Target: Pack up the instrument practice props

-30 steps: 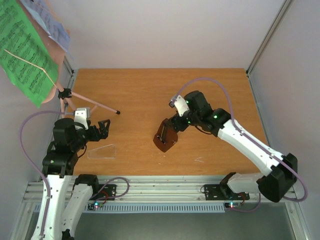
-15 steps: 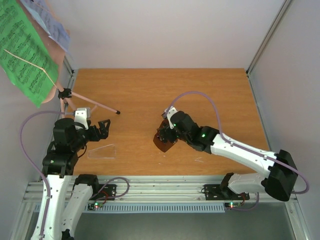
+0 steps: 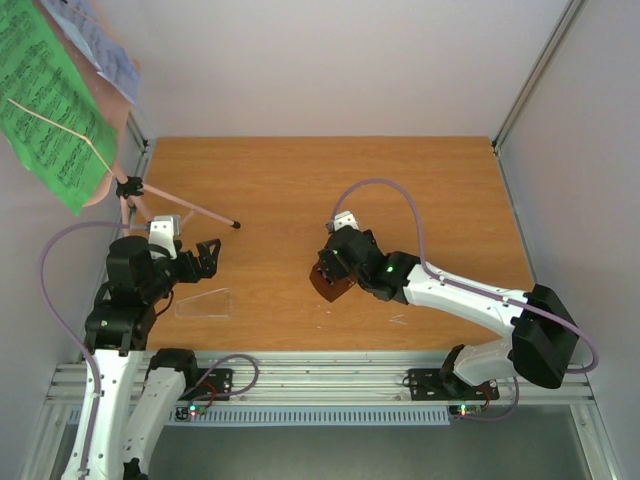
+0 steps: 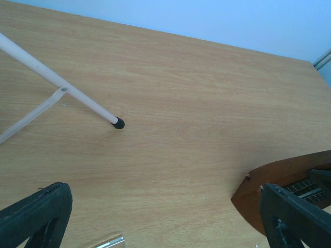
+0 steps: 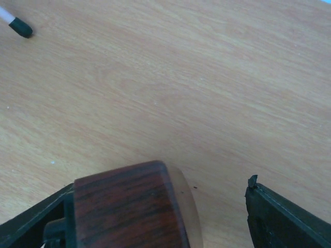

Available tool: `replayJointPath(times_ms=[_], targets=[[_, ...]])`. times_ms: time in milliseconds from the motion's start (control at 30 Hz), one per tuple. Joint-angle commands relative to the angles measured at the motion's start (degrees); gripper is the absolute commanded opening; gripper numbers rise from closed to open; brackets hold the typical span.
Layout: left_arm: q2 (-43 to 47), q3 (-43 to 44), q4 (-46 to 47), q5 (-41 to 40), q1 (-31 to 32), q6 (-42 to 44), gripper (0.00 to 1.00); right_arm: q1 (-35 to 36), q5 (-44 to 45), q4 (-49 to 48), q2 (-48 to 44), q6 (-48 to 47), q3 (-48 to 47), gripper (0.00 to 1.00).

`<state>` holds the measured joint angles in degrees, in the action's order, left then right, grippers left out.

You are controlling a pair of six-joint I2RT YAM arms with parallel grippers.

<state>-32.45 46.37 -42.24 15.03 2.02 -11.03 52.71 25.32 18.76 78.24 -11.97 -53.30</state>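
- Across the rig, the biggest thing is the wooden table (image 3: 300,170). Everything sits on it and nothing is packed yet. I can't see a box or bag in any view.
- Far left corner: the pink music stand (image 3: 128,188) is up on its tripod. One leg reaches toward the middle and ends in a black foot (image 4: 119,123).
- The green sheet (image 3: 50,110) and the white sheet (image 3: 100,45) are up on the stand's desk, well away from both arms.
- Left gripper (image 4: 164,187): fingers spread wide with nothing between them. It hangs near the stand's legs without touching them.
- Right gripper (image 5: 159,185): fingers are apart and straddling the metronome (image 3: 328,283). One finger (image 5: 36,222) is right against the wood and the other (image 5: 282,217) has a clear gap, so it isn't clamped.
- The metronome is near the middle of the table, a bit toward my side.
- Its clear cover (image 3: 205,303) lies flat on the table just in front of the left arm, well apart from the metronome.
- My read is that we're on the metronome grab. Next I'd centre the fingers on the body and squeeze the smooth, tapered sides gently so it doesn't squirt out. Then the cover needs to go back on.
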Motion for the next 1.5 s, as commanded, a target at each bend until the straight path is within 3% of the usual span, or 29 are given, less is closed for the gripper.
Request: replayJointPath(times_ms=[0,167,533,800,1267,1467], targets=[[-0.1,-0.5,2.5,0.2,0.5,0.7,0.99,0.0,2.6,-0.7,-1.9,1.1,1.0,0.83],[-0.6,-0.5,2.6,1.0,0.6,0.8,0.99,0.0,-0.2,-1.4,-4.3,0.4,3.8,0.80],[-0.8,-0.5,2.5,1.1,0.9,0.7,0.99,0.0,-3.9,-4.0,-5.6,-1.2,6.7,0.87],[-1.0,-0.5,2.5,1.1,1.0,0.7,0.99,0.0,-2.2,-4.0,-4.9,-0.4,7.8,0.70],[-1.0,-0.5,2.4,1.3,1.1,0.7,0.99,0.0,-5.8,-4.4,-9.7,1.2,11.3,0.60],[-0.9,-0.6,2.5,1.4,1.3,0.7,0.99,0.0,-7.1,-4.4,-10.4,1.5,12.0,0.63]])
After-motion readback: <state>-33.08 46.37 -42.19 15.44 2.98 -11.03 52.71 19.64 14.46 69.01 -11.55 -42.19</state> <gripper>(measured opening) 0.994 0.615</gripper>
